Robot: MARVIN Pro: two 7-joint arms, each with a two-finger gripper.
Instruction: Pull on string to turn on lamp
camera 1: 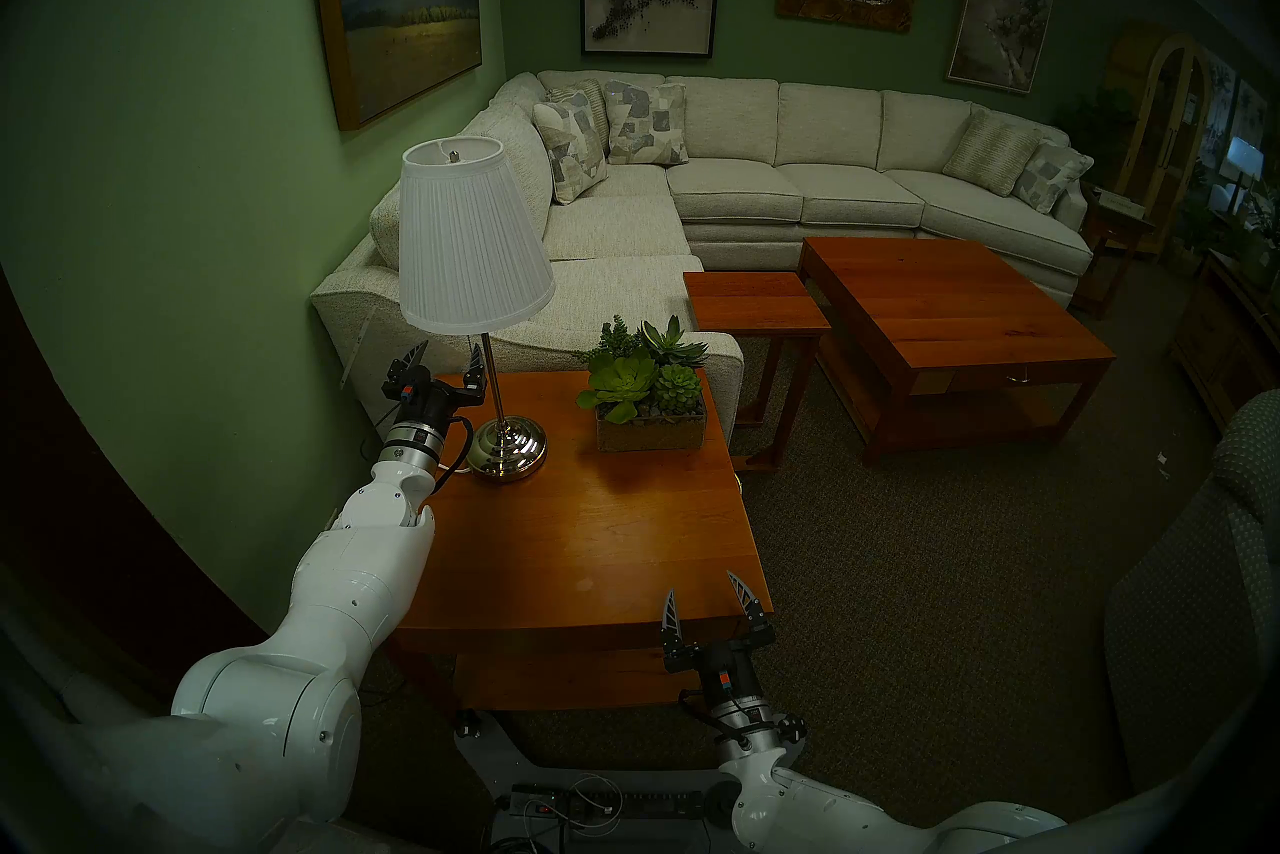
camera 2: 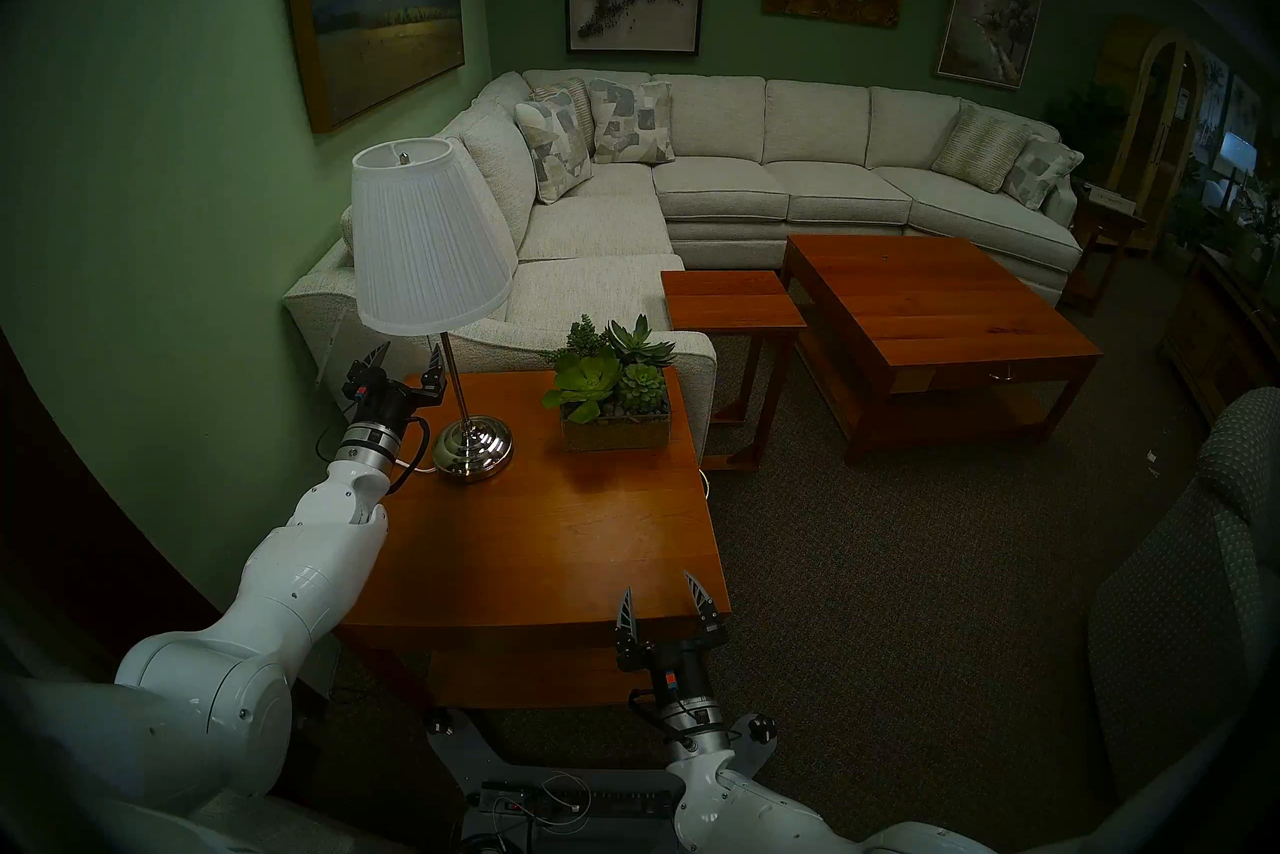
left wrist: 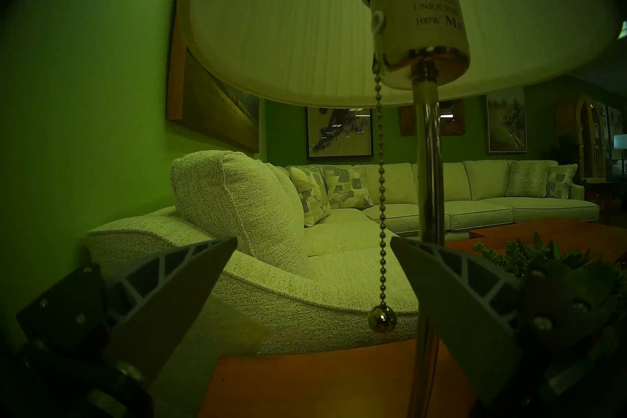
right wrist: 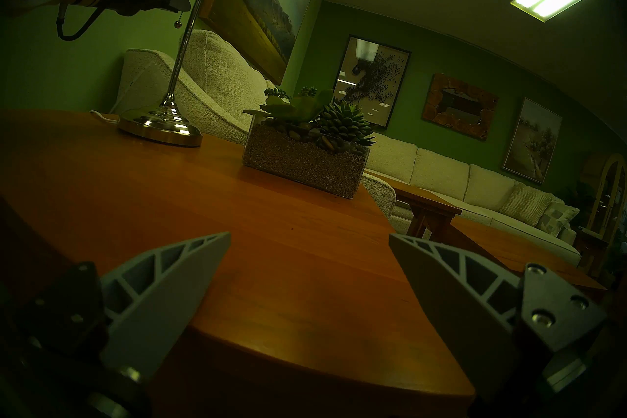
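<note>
The lamp stands at the far left of the wooden side table, with a white pleated shade, a chrome stem and a ribbed chrome base. The shade is dark. In the left wrist view the string, a thin metal ball chain, hangs from the socket beside the stem and ends in a small bead. My left gripper is open under the shade, and the chain hangs between its fingers, close to the right one. My right gripper is open and empty at the table's near edge.
A glass planter of succulents stands to the right of the lamp. The green wall is close on the left and the sofa arm is just behind the table. A white power cord runs from the lamp base.
</note>
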